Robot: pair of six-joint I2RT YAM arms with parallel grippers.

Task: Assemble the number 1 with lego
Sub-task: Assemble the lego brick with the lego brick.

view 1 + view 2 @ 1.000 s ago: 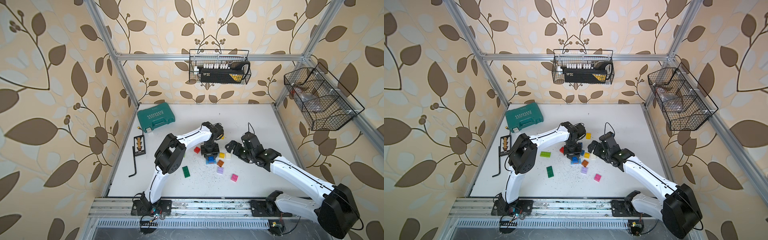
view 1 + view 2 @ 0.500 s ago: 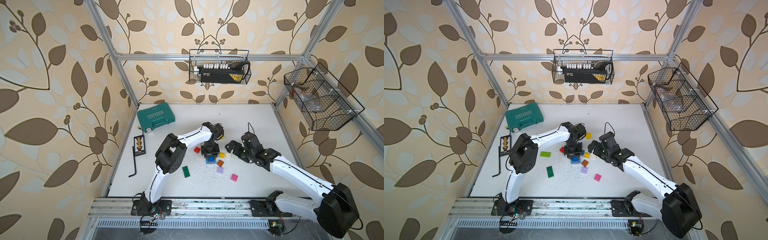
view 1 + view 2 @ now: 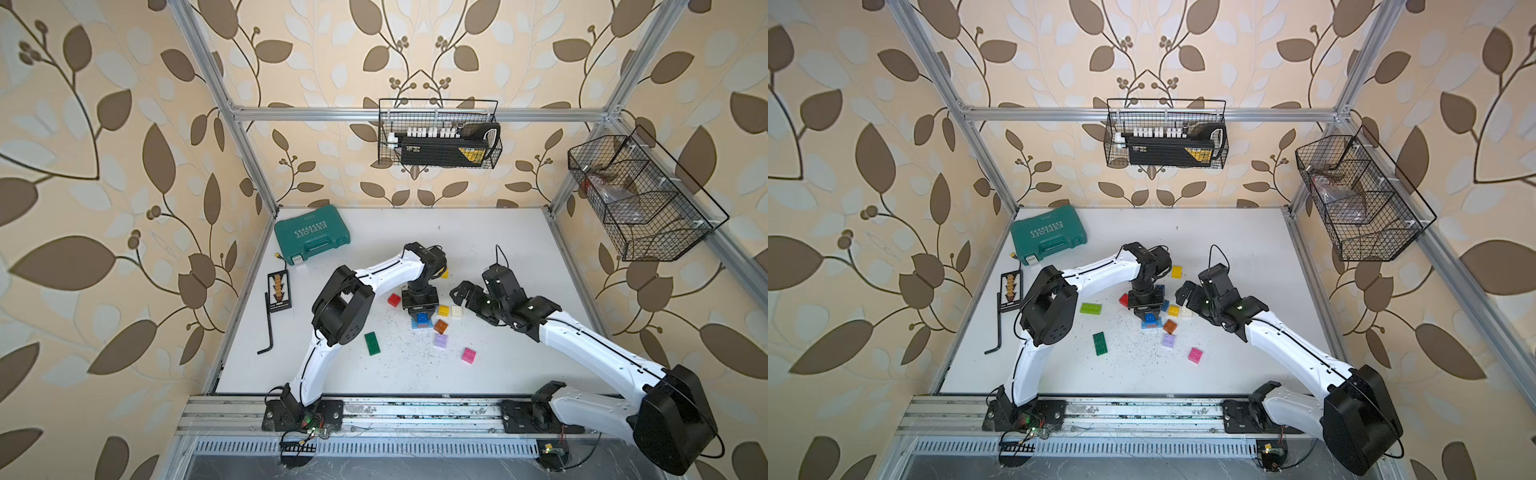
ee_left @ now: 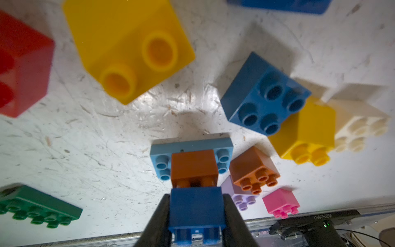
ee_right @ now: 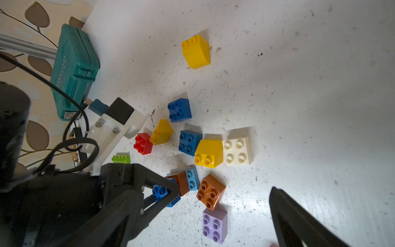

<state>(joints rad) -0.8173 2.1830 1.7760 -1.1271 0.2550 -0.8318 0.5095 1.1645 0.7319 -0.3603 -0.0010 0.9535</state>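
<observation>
My left gripper is shut on a dark blue lego brick. This brick sits over a brown brick that stands on a light-blue plate, and the brown studs show between the two. In both top views this stack lies mid-table under the left gripper. Just right of it my right gripper hangs open and empty. Loose lego lies around: red, yellow, white, brown, lilac, pink, dark green, lime.
A teal tool case lies at the back left. A black bit holder and a hex key lie along the left edge. Two more blue bricks and a yellow one sit behind the stack. Wire baskets hang on the walls.
</observation>
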